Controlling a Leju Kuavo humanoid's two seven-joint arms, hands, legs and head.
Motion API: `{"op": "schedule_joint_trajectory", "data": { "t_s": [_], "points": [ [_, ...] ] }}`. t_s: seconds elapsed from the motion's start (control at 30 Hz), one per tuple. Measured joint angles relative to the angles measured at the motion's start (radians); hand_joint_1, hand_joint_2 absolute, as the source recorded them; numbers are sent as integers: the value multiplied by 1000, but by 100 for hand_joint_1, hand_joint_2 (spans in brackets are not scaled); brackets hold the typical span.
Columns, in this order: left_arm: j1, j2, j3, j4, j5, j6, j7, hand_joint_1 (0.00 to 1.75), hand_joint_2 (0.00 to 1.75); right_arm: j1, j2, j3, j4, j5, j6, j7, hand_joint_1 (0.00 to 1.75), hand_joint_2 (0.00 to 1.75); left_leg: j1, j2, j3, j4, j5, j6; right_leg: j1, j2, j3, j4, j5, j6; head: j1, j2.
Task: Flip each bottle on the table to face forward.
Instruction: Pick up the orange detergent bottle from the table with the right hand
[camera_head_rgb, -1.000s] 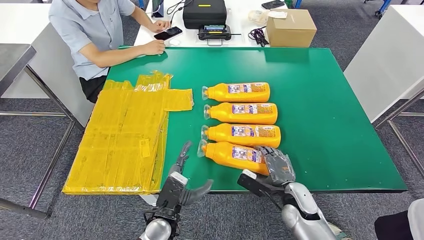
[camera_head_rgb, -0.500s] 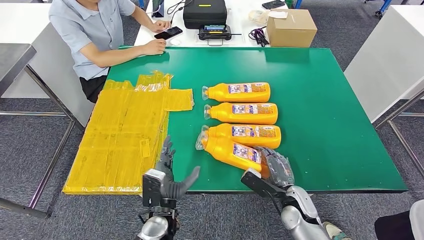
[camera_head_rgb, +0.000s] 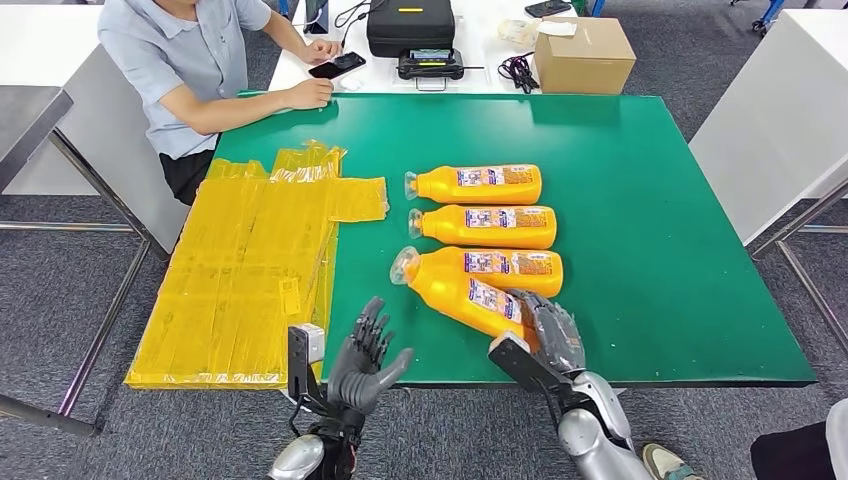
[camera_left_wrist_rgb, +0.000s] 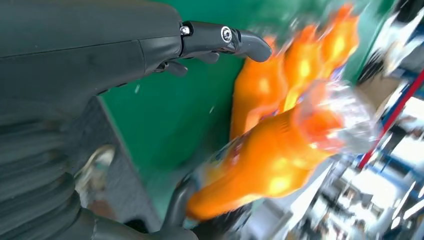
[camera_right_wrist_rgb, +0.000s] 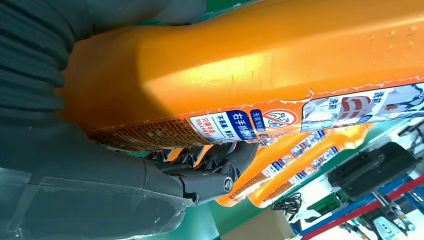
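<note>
Risk of slip: right hand (camera_head_rgb: 548, 338) grips only the base of the nearest bottle (camera_head_rgb: 463, 293), neck raised over the green table (camera_head_rgb: 650, 250), body touching the next bottle (camera_head_rgb: 500, 263). Left hand (camera_head_rgb: 366, 357) hovers near, fingers spread, empty. A twist could nudge the row.

4 bright orange bottles (camera_head_rgb: 478, 240) with clear caps and blue-and-white labels on a deep green table (camera_head_rgb: 650, 240), a flat yellow-taped board (camera_head_rgb: 250, 270) alongside, dark grey hand (camera_head_rgb: 365, 355) nearby.
</note>
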Motion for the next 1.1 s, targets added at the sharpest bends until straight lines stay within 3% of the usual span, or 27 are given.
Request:
{"op": "schedule_joint_trajectory", "data": {
  "t_s": [0.1, 0.27, 0.53, 1.1],
  "points": [
    [-3, 9, -13, 17, 22, -68, 15, 0, 175, -3, 6, 0, -4, -25, 2, -18, 150, 175, 0, 0, 0, 0, 0, 0, 0, 0, 0, 0, 0, 0, 0, 0],
    [-12, 13, -16, 30, 20, -109, -28, 0, 175, -4, 18, 2, -24, -58, 19, -49, 151, 175, 0, 0, 0, 0, 0, 0, 0, 0, 0, 0, 0, 0, 0, 0],
    [-49, 12, -15, 33, -20, -110, -121, 0, 175, -24, 36, 25, -31, -83, 57, -71, 149, 175, 0, 0, 0, 0, 0, 0, 0, 0, 0, 0, 0, 0, 0, 0],
    [-92, -3, -14, 84, -64, -86, -173, 0, 175, -65, 64, 91, -31, -113, 116, -98, 149, 175, 0, 0, 0, 0, 0, 0, 0, 0, 0, 0, 0, 0, 0, 0]
  ]
}}
